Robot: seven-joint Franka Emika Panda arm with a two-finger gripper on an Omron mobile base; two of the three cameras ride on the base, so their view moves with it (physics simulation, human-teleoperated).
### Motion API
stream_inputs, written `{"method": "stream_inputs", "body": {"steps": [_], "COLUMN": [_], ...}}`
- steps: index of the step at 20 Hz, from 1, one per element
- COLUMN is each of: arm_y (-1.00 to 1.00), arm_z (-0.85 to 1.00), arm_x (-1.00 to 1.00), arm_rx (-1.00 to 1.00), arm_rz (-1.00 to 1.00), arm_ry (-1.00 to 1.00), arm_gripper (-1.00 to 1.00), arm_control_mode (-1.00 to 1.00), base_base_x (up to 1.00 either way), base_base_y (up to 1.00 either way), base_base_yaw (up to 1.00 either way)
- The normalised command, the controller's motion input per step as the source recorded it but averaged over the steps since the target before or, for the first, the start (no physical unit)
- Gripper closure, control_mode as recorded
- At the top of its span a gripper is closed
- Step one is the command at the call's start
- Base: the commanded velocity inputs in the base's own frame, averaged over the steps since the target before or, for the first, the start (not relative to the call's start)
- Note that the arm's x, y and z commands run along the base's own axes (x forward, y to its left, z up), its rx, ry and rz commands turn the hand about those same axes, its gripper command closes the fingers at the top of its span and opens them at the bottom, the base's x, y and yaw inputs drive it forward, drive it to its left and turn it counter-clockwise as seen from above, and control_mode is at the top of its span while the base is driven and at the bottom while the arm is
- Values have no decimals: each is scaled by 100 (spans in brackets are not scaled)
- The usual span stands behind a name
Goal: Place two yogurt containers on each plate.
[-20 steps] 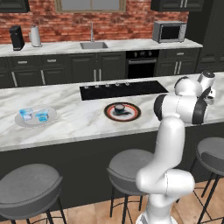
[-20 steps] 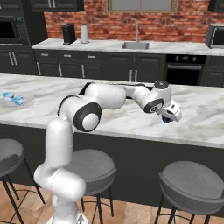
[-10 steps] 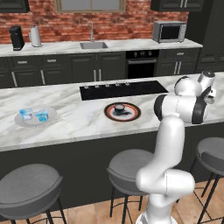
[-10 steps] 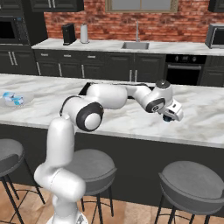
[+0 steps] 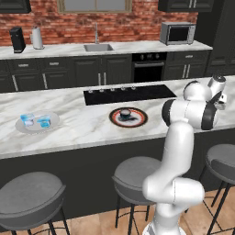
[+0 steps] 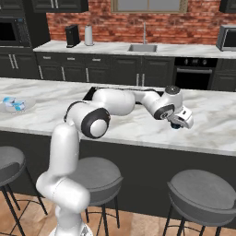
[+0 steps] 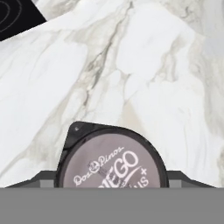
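A dark yogurt container (image 7: 113, 164) with a pale grey printed lid stands on the white marble counter. My gripper (image 7: 113, 180) hangs straight over it, open, with one dark fingertip (image 7: 43, 178) close on each side of the cup. In the right base view the gripper (image 6: 177, 124) is low over the counter's right part. The red-rimmed dark plate (image 5: 142, 118) carries another dark container (image 5: 125, 113). Far left, the pale grey plate (image 5: 54, 120) holds two light blue containers (image 5: 27, 119) (image 5: 44, 121). The gripper (image 5: 222, 101) is far right of both plates.
A black cooktop (image 5: 129, 94) is set into the counter behind the red-rimmed plate, and its corner (image 7: 17, 17) shows in the hand view. Grey bar stools (image 5: 137, 176) (image 6: 203, 191) stand along the counter's near side. The back wall holds a sink (image 5: 97, 47) and a microwave (image 5: 178, 33).
In the right base view the hand has sunk a little toward the counter, down over the dark container. The plates and other containers have not moved.
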Motion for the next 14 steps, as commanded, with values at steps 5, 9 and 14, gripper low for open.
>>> {"method": "stream_inputs", "body": {"steps": [5,9,14], "arm_y": [0,3,23], "arm_z": [6,48,62], "arm_x": [-9,-27,-19], "arm_rx": [0,1,0], "arm_rz": [0,0,0], "arm_ry": [0,0,5], "arm_gripper": [100,100,100], "arm_control_mode": [-100,-100,-100], "base_base_x": [0,0,0], "base_base_y": [0,0,0], "base_base_yaw": [0,0,0]}}
